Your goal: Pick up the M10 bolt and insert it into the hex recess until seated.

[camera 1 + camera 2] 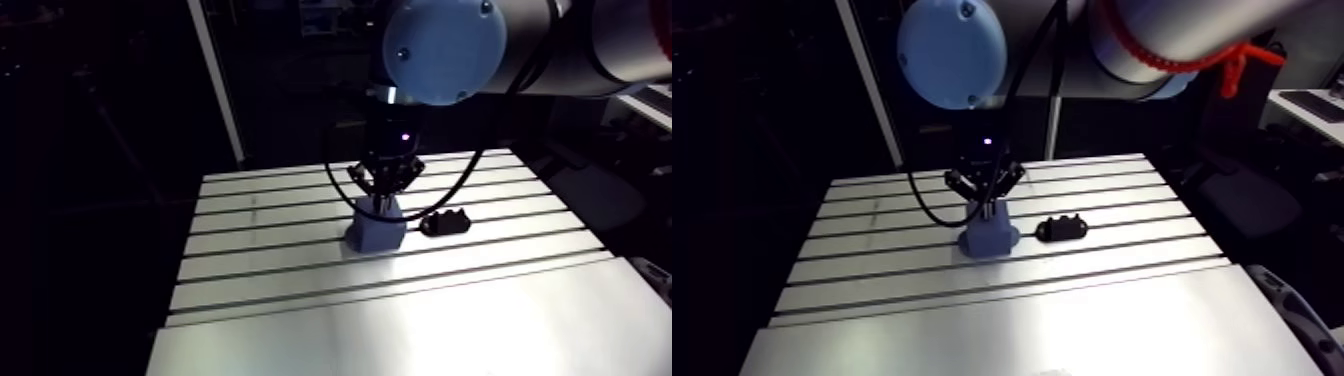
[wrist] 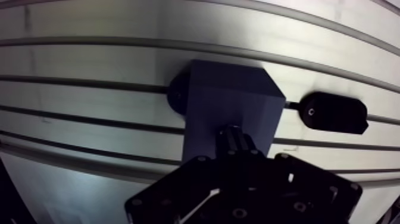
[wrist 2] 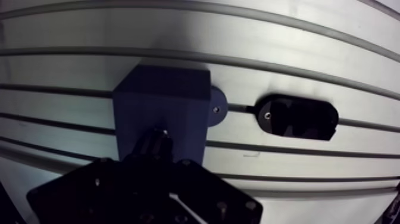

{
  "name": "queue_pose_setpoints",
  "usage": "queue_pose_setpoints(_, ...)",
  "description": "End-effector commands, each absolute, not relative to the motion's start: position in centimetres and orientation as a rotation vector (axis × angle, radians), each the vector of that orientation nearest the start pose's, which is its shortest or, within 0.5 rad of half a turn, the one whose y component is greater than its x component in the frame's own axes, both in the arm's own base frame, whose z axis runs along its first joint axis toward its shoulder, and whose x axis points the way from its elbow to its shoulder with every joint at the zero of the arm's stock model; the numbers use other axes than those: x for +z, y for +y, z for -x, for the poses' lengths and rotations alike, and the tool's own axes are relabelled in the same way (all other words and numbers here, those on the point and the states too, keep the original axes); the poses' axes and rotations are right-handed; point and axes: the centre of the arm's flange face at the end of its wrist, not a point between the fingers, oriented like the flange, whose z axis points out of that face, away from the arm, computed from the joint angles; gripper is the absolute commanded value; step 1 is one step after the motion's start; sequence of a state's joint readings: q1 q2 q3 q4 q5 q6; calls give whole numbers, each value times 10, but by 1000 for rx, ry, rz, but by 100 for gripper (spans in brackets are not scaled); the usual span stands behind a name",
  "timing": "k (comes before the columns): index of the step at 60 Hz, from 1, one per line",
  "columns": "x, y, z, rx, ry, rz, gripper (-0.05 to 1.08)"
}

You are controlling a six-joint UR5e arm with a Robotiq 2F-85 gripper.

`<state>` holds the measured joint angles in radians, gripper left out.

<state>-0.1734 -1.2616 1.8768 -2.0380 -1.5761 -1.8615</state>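
My gripper hangs straight down over the blue plastic block, just above the middle of the arm view, on the slotted aluminium table. In the wrist view a dark ridged cylinder, seemingly the M10 bolt, sticks out ahead of my gripper at the block's top face, near its middle. The hex recess is hidden, so I can't say if the bolt is seated. I can't tell whether my grip is clamped or loose, because my own dark body covers it. A black oblong plastic holder lies just right of the block in the arm view, apart from it and on the same slot. A round dark mounting tab pokes out at the block's base.
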Motion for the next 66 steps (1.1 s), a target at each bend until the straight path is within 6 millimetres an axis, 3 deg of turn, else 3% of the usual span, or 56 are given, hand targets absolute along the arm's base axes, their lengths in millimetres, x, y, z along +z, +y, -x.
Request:
queue_pose_setpoints(1, 226, -39, 549, -44, 2988, 176, 108)
queue_pose_setpoints(32, 241, -41, 552, -48, 3011, 183, 108)
queue_pose_setpoints(60, 293, -42, 548, -30, 3048, 186, 108)
queue_pose_setpoints(64, 300, -42, 547, -31, 3053, 186, 103)
queue_pose_setpoints(65, 304, -42, 547, -27, 3057, 185, 92)
queue_pose_setpoints(66, 304, -42, 547, -27, 3057, 185, 92)
